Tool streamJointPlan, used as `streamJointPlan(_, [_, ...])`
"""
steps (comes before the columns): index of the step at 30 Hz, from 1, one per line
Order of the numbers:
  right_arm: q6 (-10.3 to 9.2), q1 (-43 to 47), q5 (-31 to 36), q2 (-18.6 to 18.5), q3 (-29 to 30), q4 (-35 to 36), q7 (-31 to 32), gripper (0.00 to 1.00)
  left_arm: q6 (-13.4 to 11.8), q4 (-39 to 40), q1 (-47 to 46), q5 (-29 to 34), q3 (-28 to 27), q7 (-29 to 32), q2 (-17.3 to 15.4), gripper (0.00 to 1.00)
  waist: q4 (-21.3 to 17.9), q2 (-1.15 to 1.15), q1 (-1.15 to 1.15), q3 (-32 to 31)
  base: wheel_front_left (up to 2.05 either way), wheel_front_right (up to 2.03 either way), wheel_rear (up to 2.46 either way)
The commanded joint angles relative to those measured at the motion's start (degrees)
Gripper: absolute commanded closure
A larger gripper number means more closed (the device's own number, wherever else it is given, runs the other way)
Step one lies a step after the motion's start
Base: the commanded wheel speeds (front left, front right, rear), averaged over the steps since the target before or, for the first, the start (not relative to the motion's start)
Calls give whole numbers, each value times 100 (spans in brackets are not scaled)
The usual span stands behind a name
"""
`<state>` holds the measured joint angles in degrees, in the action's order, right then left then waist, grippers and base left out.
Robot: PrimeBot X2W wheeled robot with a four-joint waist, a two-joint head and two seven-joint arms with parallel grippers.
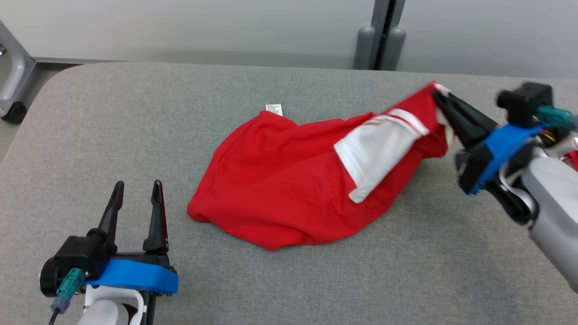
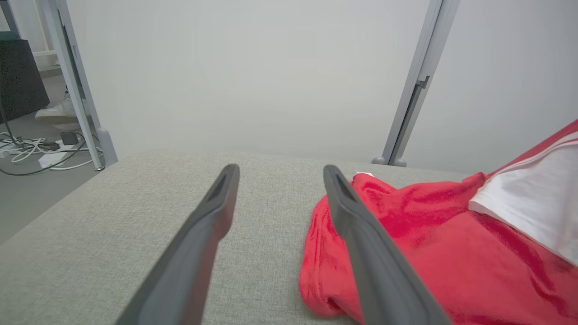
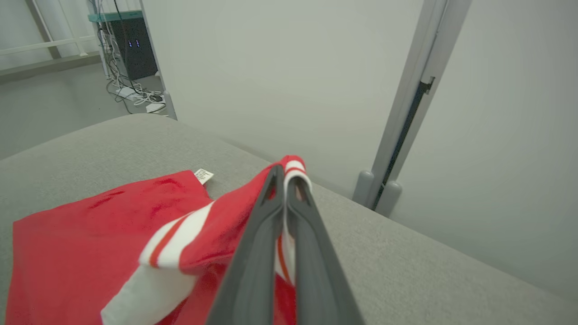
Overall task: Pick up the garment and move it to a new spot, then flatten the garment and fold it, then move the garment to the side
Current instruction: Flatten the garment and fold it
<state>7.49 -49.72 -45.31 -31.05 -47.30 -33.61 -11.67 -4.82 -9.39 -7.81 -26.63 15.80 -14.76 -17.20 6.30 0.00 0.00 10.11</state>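
Left side first: my left gripper (image 1: 138, 184) sits near me over the grey padded table (image 1: 113, 104), fingers spread wide with nothing between them. It's parked just left of the red garment (image 1: 280, 180), which I reckon puts it in reach of the near-left hem when the cloth needs stretching.

The garment is bunched up mid-table, with a white care label (image 1: 274, 109) poking out at its far edge and a white panel (image 1: 375, 153) facing up on its right half.

Over on the right, my right gripper (image 1: 439, 95) is pinched tight on the striped corner. That corner looks raised off the table while the rest lies on it. Grabbing a corner makes sense to me — a pull from there should drag the whole thing to a new spot and take out some rumples on the way. By my read, flattening and folding haven't begun.
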Motion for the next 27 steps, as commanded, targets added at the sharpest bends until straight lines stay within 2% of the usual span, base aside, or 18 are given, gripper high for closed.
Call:
streamJointPlan(1, [2,185,-81,-108,87,-260,-66,100,21,-16,-110,45,12,-23,-9,0,11,0,0,57,0,0,0])
streamJointPlan(2, [2,273,-118,-135,125,-453,-69,100,21,-26,-120,49,6,-23,-17,0,5,0,0,74,0,0,0])
streamJointPlan(3, [1,367,-156,-148,160,-651,-44,87,25,-41,-129,48,5,-23,-23,0,1,0,0,80,0,0,0])
streamJointPlan(4, [2,435,-134,-168,165,-833,10,64,27,-52,-141,48,3,-25,-33,0,-4,0,0,81,0,0,0])
streamJointPlan(5, [2,475,-126,-168,197,-994,52,0,27,-64,-148,49,1,-26,-40,0,-14,0,0,74,0,0,0])
streamJointPlan(10, [1,729,-77,-189,261,-1549,533,0,15,-106,-60,36,-3,-30,-78,0,-98,0,0,-54,0,0,0])
streamJointPlan(14, [2,835,-8,-249,339,-1555,685,0,3,-120,11,16,4,-31,-86,0,-159,0,0,-176,0,0,0])
streamJointPlan(20, [1,1305,648,-218,350,-455,398,0,-16,-91,127,-27,-18,-35,-104,0,-268,0,0,-323,0,0,0])
streamJointPlan(24, [2,1807,1177,65,366,343,638,0,-34,-58,147,-52,-44,-38,-126,0,-305,0,0,-313,0,0,0])
streamJointPlan(27, [1,2092,1642,285,350,667,898,0,-25,-36,84,-53,-33,-36,-132,0,-300,0,0,-253,0,0,0])
